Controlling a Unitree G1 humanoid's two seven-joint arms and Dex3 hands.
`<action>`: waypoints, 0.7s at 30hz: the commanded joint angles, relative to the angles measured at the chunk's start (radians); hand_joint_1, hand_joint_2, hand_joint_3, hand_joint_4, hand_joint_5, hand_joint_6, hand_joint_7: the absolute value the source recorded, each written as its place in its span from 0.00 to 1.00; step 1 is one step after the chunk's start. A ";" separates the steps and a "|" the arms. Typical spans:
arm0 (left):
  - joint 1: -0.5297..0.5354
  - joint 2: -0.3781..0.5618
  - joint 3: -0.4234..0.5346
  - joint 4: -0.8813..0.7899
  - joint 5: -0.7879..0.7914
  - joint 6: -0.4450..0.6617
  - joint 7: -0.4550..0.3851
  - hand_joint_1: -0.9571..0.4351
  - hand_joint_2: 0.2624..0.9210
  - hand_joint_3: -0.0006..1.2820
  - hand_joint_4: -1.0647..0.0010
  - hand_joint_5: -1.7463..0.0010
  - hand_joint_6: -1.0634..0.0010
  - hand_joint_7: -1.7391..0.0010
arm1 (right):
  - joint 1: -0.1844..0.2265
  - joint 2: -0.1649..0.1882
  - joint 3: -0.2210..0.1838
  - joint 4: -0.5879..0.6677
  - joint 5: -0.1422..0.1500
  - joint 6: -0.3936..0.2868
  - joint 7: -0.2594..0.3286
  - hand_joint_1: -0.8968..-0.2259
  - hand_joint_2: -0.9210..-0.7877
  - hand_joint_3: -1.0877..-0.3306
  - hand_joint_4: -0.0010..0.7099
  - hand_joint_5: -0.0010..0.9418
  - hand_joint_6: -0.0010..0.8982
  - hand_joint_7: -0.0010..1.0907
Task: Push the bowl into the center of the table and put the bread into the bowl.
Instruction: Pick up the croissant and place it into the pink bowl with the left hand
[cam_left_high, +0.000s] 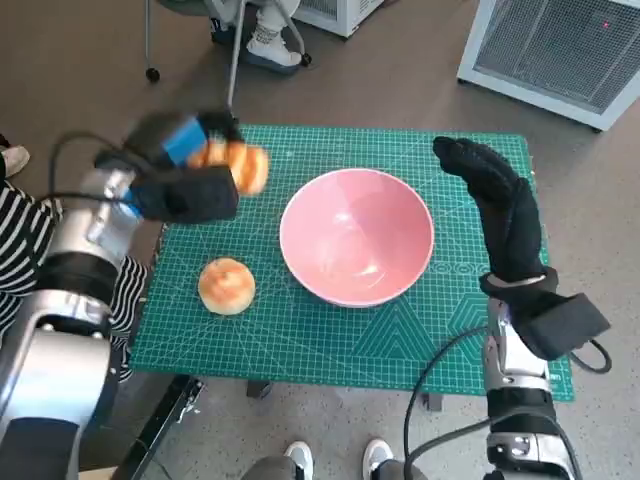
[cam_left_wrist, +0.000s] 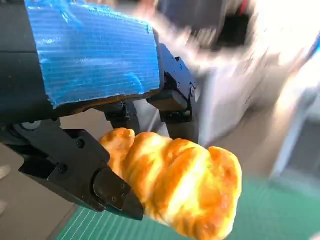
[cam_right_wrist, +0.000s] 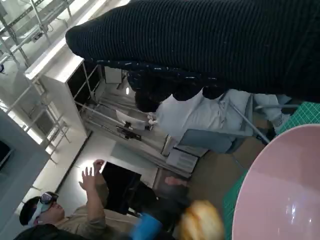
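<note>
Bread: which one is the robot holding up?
The long twisted bread, gripped in the left hand. The round bun lies alone on the green mat.

Count: two breads, one long (cam_left_high: 238, 165) upper left, one round (cam_left_high: 226, 286) lower left; one pink bowl (cam_left_high: 357, 236) centre.

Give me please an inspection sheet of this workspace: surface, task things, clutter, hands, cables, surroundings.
Surface: green cutting mat covering the small table.
Task things: pink bowl near the mat's middle, empty; twisted bread held in the air; round bun on the mat beside the bowl.
Clutter: nothing seen.
Hands: left hand grips the twisted bread; right hand open, beside the bowl.
Cables: black cable by the right forearm.
Surroundings: white cabinet, person's feet.
</note>
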 joint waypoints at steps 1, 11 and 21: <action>0.009 -0.023 0.021 -0.108 -0.033 -0.087 0.024 0.69 1.00 0.06 0.37 0.32 0.41 0.33 | 0.024 0.007 -0.001 0.012 0.014 0.015 0.012 0.18 0.00 0.42 0.24 0.00 0.00 0.50; 0.076 -0.074 0.005 -0.311 -0.062 -0.195 -0.093 0.69 1.00 0.05 0.38 0.33 0.37 0.34 | 0.034 0.013 0.002 0.006 0.018 0.013 0.012 0.18 0.00 0.41 0.23 0.00 0.00 0.49; 0.078 -0.179 -0.056 -0.220 -0.029 -0.288 -0.126 0.69 1.00 0.07 0.40 0.29 0.41 0.34 | 0.046 0.012 -0.001 -0.008 0.024 0.023 0.012 0.17 0.00 0.41 0.23 0.00 0.00 0.49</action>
